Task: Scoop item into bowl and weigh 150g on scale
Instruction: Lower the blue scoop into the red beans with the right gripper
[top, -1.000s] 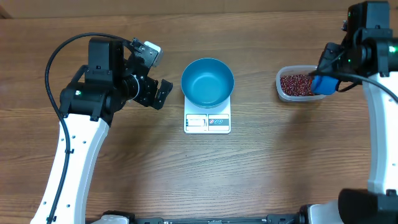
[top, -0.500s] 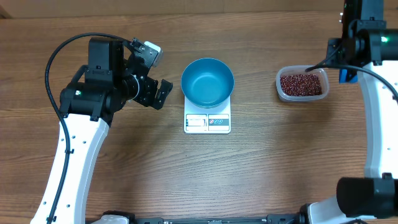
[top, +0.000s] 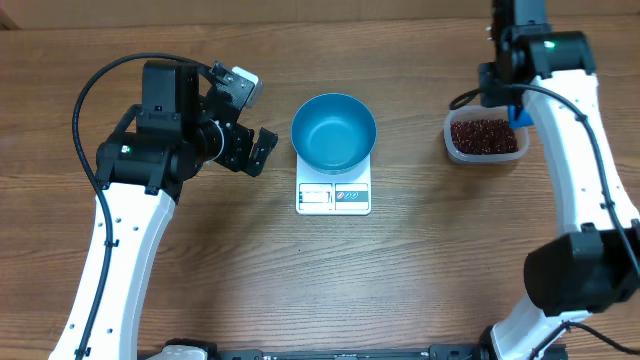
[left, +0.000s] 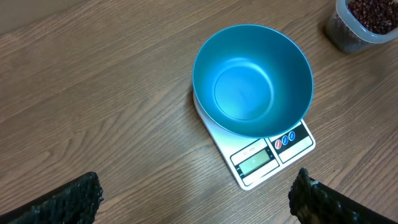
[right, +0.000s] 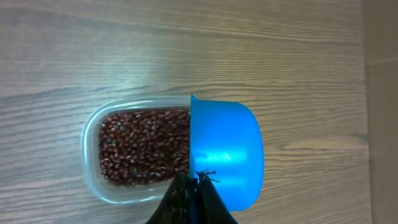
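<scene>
The blue scoop (right: 224, 155) is gripped by the shut right gripper (right: 194, 190) and is held on its side over one end of the tub (right: 90, 152), with its mouth turned to the beans (right: 143, 146) just beside it. The empty bowl (top: 334, 130) is set on the scale (top: 334, 196), well apart from the tub. It is nearer the left gripper (top: 252, 150), which is spread wide with nothing in it.

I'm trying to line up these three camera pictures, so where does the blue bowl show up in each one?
Overhead: the bowl is top centre, on the scale.
Left wrist: the bowl is right of centre, upper half, on the scale.
Right wrist: not in it.
Shared landmark: the clear tub of beans, at the right overhead, top right corner on the left wrist, lower left on the right wrist.
</scene>
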